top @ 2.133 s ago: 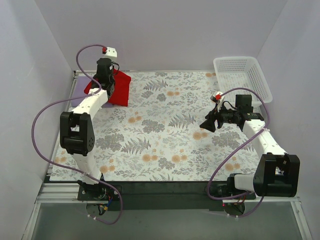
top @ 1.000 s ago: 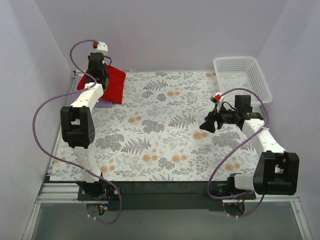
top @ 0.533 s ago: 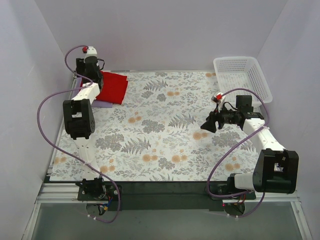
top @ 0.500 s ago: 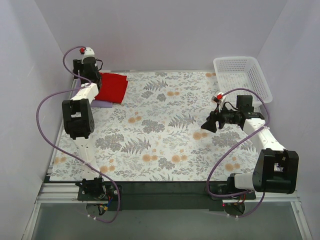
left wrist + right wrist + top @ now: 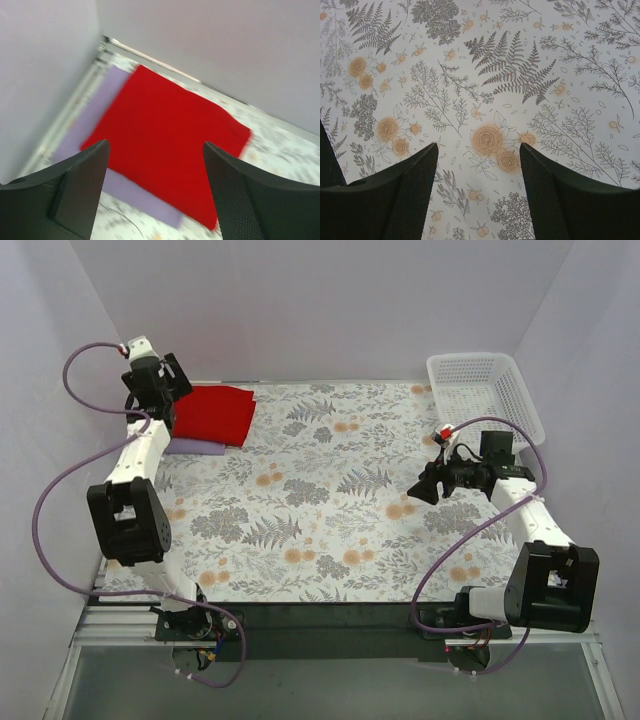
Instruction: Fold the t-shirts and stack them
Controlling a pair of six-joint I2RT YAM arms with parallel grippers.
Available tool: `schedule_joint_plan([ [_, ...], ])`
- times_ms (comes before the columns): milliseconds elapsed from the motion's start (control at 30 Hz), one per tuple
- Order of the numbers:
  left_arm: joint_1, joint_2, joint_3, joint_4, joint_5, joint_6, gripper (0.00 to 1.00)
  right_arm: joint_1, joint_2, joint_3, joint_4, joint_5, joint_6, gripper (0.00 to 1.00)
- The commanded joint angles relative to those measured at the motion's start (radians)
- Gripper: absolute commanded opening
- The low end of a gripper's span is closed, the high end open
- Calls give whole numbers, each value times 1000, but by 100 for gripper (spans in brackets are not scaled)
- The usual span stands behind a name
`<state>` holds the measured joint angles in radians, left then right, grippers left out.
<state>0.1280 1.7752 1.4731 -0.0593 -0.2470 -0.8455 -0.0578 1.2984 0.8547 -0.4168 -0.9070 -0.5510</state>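
Left tool [image 5: 155,147] hangs released, jaws wide apart with nothing between them, high above the folded red cotton t-shirt [image 5: 165,135]. That shirt lies flat on a folded lavender t-shirt [image 5: 97,102] in the far left corner of the floral-printed tabletop [image 5: 320,520], with lavender edges showing along its near and left sides. Right tool [image 5: 477,150] is likewise spread and holds nothing, hovering over the pattern at mid-right, well apart from the pile. I judge the stacking step to be at its end: two shirts folded, one upon the other. No further shirt shows on the tabletop, and the white plastic mesh basket [image 5: 520,405] in the far right corner shows no cloth (its floor is only partly readable from above). The next move, as I judge it, calls for lowering the left arm to the left edge of the pile, taking care no finger drags the red layer askew.
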Motion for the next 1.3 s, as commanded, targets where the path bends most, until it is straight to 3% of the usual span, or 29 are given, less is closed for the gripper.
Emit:
schedule_joint_plan([
  [0,59,-77,-126,-88,245,-239,74,-22,-36,15,-22,-47,-24,73],
  [133,175,-128,-278,17,550,-438,71,-45,-45,9,-34,-50,-38,73],
  [200,199,-143,-333,52,581,-493,71,-53,-45,6,-40,-52,-47,73],
  [500,234,-22,-332,177,519,-590,65,-57,-33,6,-48,-76,-55,73],
  [800,245,177,-197,190,462,-641,59,-57,-7,12,-53,-89,-55,73],
  [1100,245,236,-163,176,382,-649,59,-57,-2,17,-56,-93,-50,73],
  [1267,246,260,-163,207,368,-656,50,-59,1,15,-54,-90,-52,73],
])
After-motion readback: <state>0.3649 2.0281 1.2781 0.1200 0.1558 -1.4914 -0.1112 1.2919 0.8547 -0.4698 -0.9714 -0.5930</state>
